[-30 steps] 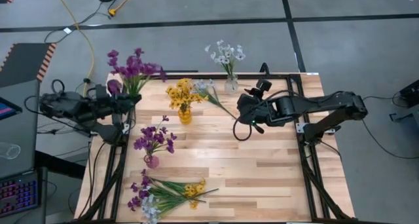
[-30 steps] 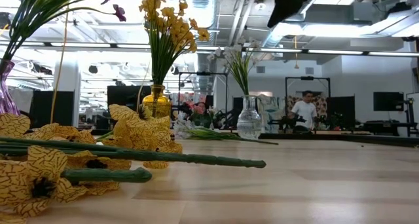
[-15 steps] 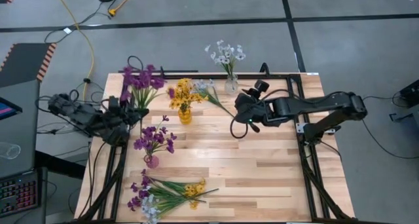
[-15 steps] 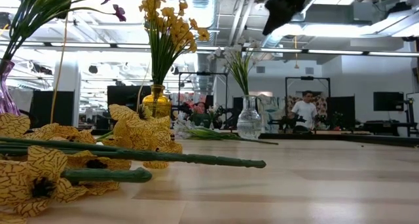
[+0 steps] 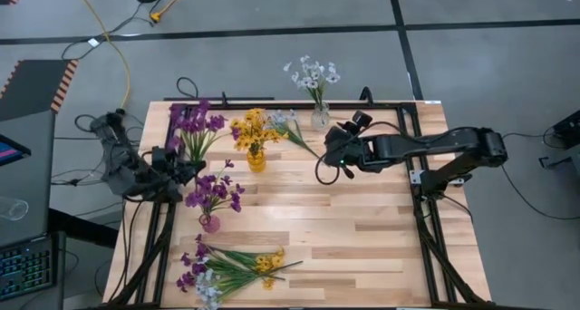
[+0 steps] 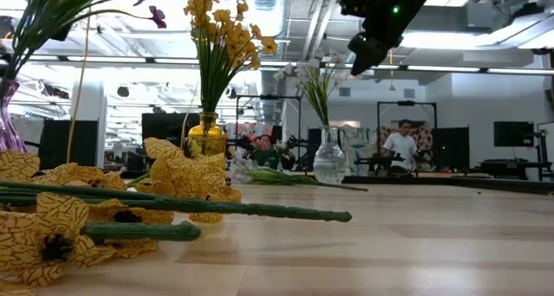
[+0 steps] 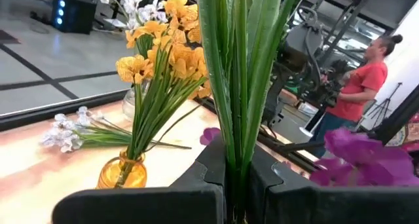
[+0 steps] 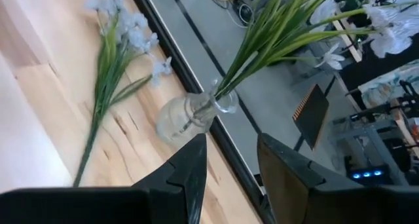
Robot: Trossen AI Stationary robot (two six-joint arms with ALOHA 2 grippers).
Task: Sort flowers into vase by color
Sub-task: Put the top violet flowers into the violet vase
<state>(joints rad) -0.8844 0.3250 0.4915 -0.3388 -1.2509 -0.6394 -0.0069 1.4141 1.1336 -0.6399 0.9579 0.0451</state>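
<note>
My left gripper (image 5: 178,168) hangs at the table's left edge, shut on a bunch of purple flowers (image 5: 194,121). Beside it a purple vase (image 5: 210,223) holds more purple flowers (image 5: 214,190). Yellow flowers (image 5: 251,129) stand in an amber vase (image 5: 256,159), and white flowers (image 5: 311,72) in a clear vase (image 5: 320,119) at the far edge. A pale-blue spray (image 5: 290,125) lies flat between them. My right gripper (image 5: 332,156) hovers open above the table, near the clear vase (image 8: 190,116) and this spray (image 8: 116,50), with nothing between its fingers. My left gripper pinches the green stems (image 7: 236,160) of the purple bunch between its two fingers, several stems together, low on their length. The fingers lie across the stems. The bunch is lifted clear of the table, its blossoms (image 7: 366,160) leaning toward the far edge.
A mixed pile of purple, yellow and pale flowers (image 5: 228,268) lies at the near left corner, filling the front of the low view (image 6: 95,211). Bare wood spreads over the table's middle and right (image 5: 362,237). A person (image 6: 402,147) stands in the room behind.
My left gripper has swung from the left edge inward and toward the near edge, sinking and rolling, and has carried the purple bunch closer to the purple vase. My right gripper has come down a little and now shows in the low view.
</note>
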